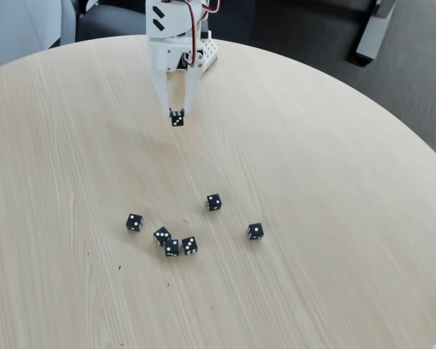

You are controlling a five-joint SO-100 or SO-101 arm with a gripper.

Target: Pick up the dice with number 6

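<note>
My white gripper (176, 115) reaches in from the top of the fixed view and points down over the far part of the round table. It is shut on a tiny black die (177, 118) with white pips, pinched between the fingertips and held just above the wood. The pips on this die's visible faces are too small to count, so I cannot confirm a six face. Several like black dice lie nearer the front: one at the left (134, 222), a cluster of three (172, 248), one in the middle (214, 202) and one at the right (255, 231), each showing few pips on top.
The light wooden table (334, 182) curves away at the right and far edges, with dark floor beyond. A grey post base (370, 43) stands off the table at the top right. Bare wood lies between the gripper and the loose dice.
</note>
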